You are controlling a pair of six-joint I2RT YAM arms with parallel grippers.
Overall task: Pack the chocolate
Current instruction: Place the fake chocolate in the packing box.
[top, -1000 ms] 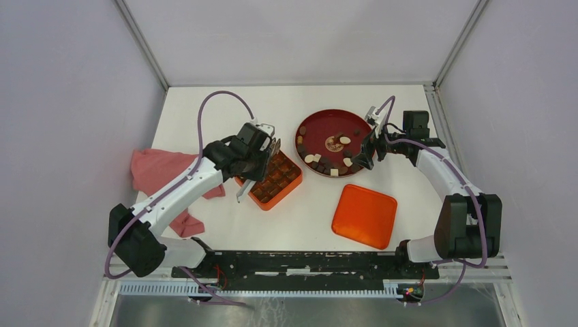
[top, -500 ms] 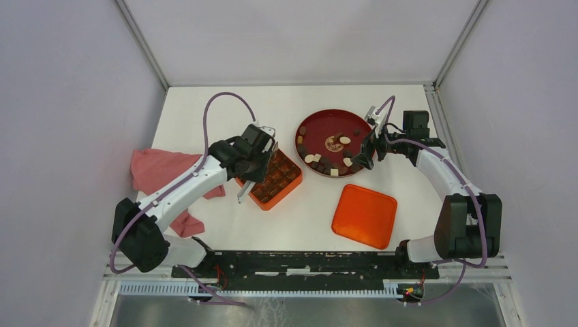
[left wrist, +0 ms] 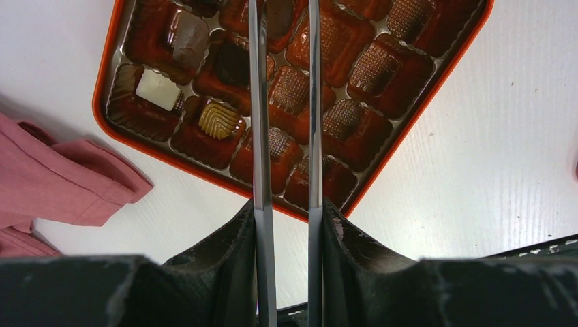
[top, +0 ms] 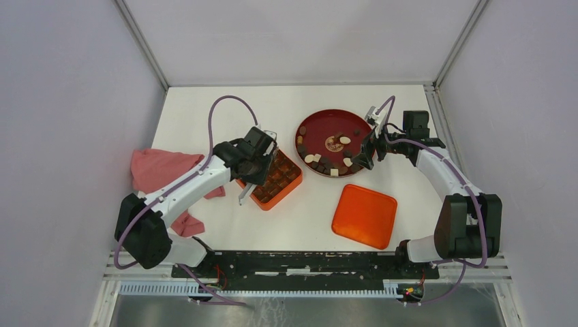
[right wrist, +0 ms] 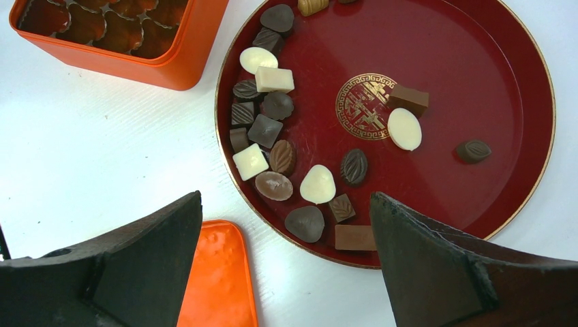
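Mostly the chocolate (right wrist: 272, 129) lies on the glossy round red plate (right wrist: 477, 82), smooth and ribbed bites in dark brown, mid brown and cream, while a few sit in the moulded cups of the square orange box (left wrist: 421, 103). Over that box the left gripper (left wrist: 285, 27) holds its thin metal blades narrowly apart, tips out of frame, so I cannot tell if they pinch anything; the right gripper (right wrist: 286, 197) is spread wide above the plate's rim. A crumpled pink cloth (left wrist: 61, 177) lies on the matte white table (left wrist: 477, 170), pale lilac walls (top: 54, 102) around.
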